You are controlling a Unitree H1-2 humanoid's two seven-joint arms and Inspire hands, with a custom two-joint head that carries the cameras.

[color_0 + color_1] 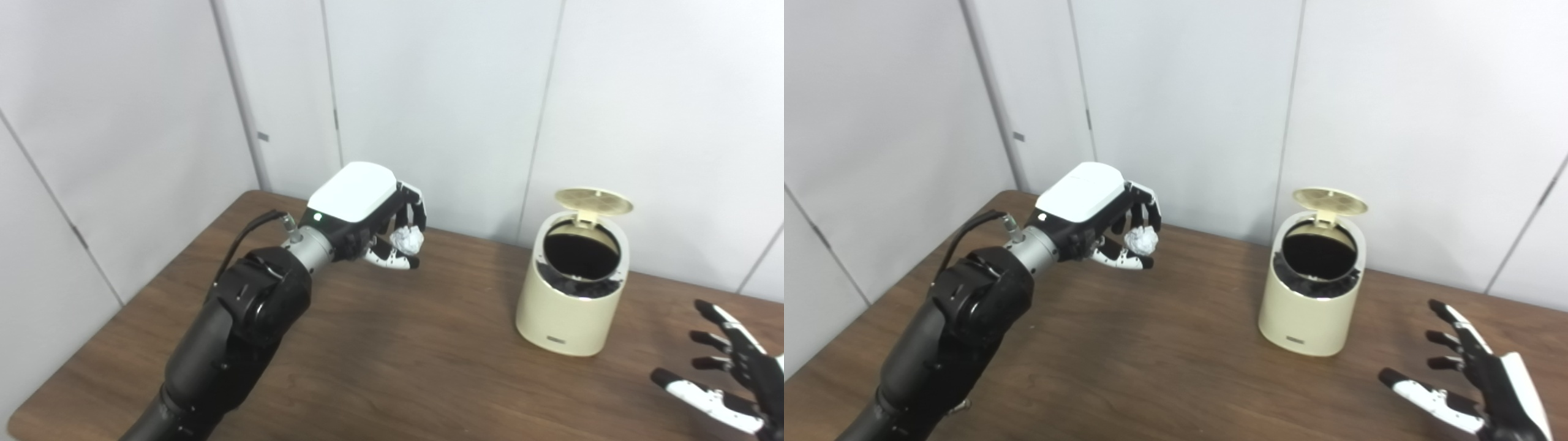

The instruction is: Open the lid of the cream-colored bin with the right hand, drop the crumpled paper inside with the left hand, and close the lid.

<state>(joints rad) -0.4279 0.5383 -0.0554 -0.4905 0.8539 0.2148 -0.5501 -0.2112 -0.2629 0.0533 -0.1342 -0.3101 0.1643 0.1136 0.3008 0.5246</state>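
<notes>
The left hand is shown raised above the wooden table, toward its far left corner, with the fingers curled around a crumpled paper, which is pinched between the fingers above and the thumb below. The paper is seen as a small, white, irregularly creased ball, held clear of the tabletop. The right hand is held near the right edge of the table, palm turned inward, its fingers spread wide and nothing grasped or touched. The cream-colored bin is stood upright on the table close to the far edge, to the right of the middle; it lies well apart from the left hand and nearer to the right hand, between the two. The bin is a smooth, rounded cylinder with a slanted top opening, in which a dark interior and a black liner are exposed. Its round lid is raised on a rear hinge, ribbed on the underside. The table is of brown wood grain with a rounded edge.
</notes>
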